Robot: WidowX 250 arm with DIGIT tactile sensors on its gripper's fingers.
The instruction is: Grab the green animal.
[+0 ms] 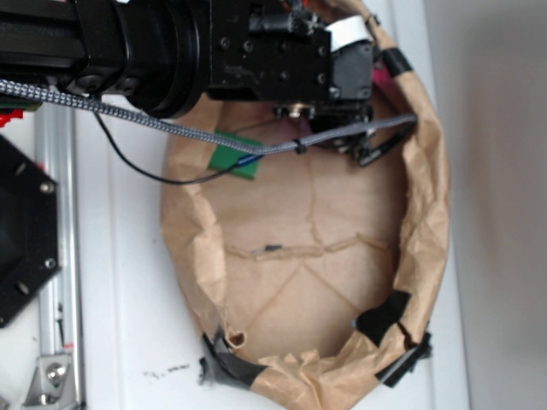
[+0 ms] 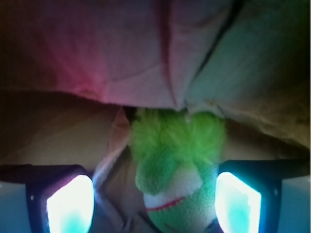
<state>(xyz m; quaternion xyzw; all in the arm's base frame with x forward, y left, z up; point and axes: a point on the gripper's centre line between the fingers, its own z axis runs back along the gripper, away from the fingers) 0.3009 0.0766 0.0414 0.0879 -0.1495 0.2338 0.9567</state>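
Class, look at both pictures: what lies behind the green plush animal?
Crumpled brown paper wall rises directly behind the green animal. Whatever is beyond the paper is hidden.

Crumpled brown paper enclosure patched with black tape, flat green block inside, white tabletop

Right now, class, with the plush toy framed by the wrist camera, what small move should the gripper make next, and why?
Probably close the gripper. In the wrist view the green animal sits between the two open fingers, nearer the right one, against the paper wall.
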